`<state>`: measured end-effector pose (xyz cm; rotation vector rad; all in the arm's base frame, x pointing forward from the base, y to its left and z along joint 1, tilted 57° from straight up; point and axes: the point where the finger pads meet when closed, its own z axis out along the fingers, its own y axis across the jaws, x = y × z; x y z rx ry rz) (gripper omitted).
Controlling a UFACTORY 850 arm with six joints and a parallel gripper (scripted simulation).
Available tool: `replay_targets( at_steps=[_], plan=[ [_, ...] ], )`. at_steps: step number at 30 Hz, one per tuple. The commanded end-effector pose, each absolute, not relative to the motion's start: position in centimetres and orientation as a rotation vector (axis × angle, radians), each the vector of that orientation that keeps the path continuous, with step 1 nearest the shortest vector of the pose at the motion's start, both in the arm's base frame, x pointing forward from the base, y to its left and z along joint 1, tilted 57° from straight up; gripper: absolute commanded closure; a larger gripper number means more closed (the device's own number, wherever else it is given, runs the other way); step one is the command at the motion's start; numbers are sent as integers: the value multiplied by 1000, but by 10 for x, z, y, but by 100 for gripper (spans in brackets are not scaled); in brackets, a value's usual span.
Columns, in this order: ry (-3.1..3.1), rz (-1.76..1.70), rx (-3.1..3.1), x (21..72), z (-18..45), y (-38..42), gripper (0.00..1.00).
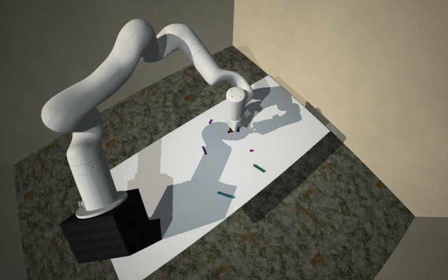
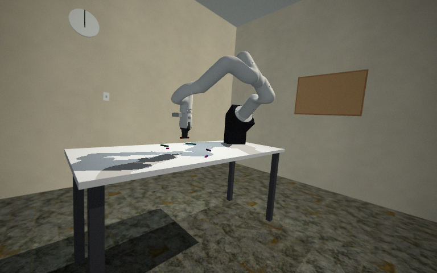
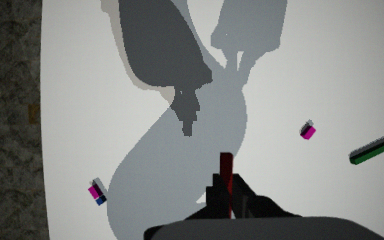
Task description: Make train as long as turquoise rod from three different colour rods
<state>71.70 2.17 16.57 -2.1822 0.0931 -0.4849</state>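
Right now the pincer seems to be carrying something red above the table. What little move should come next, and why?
Probably carry the red rod sideways toward the joined magenta and blue rods. The pincer is shut on the red rod and hangs above the table; red, magenta and blue together would match the turquoise rod.
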Motion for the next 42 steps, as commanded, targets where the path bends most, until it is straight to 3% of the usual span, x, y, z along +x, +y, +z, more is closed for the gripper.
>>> replay_targets(
  at_steps=[1,25,42],
  plan=[
    [87,-491,-2183,717,169,22,96],
    [-515,-787,-2196,683,326,152,96],
    [-526,-792,-2195,682,328,155,96]
  ],
)
